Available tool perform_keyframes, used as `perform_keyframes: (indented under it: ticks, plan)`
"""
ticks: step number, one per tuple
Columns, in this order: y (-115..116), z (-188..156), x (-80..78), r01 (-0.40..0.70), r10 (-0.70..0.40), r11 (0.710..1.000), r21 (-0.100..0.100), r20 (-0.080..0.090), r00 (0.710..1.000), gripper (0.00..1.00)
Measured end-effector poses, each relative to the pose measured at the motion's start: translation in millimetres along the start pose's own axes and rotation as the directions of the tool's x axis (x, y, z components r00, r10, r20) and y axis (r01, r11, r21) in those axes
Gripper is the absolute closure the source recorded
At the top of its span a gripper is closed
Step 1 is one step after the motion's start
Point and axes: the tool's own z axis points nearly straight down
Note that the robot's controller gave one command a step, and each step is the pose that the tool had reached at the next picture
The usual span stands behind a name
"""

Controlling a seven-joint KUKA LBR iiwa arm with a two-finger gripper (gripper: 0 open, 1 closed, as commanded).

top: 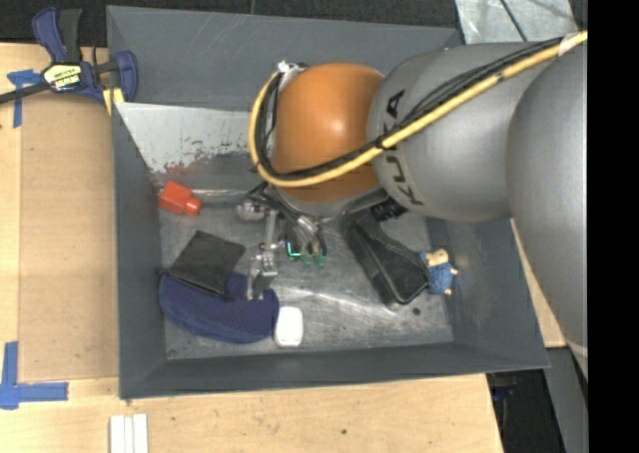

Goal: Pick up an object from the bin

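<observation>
Mid-bin, at the pick: my tool [283, 259] hangs low over the middle of the grey metal bin [135, 291], beneath the rounded orange wrist cover [319, 127]. From above I cannot tell whether it is apart or together, and I see nothing clamped in it.

Nearest to it, just to the left, lies a flat black square pad [207, 261]. The pad rests partly on a dark blue cloth bundle [215, 319], which curls along the bin's front edge. A small white rounded block [289, 326] touches the right end of the bundle. These three are the likeliest targets, and the tool's left side appears to meet the pad and the cloth where they overlap.

Further out, a red-orange plastic block [180, 200] sits near the back left corner. A long black case [387, 266] and a small blue-and-tan figure [437, 273] lie towards the right wall.

To do the step well, I judge I should settle on one item. I would centre squarely over it, so pad and cloth are not pinched together, and close fully before lifting straight up.
</observation>
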Motion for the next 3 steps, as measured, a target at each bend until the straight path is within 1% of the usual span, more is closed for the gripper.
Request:
perform_keyframes:
  ticks: [1, 2, 3]
  plan:
    - [52.1, 81.3, -11.5, 0.231, -0.231, 0.973, 0.011, 0.0, 0.973, 0.0]
    - [53.0, 78.4, -11.1, 0.226, -0.226, 0.974, 0.007, -0.004, 0.974, 1.0]
    - [68.5, -85.9, -2.3, 0.23, -0.23, 0.973, -0.001, 0.017, 0.973, 1.0]
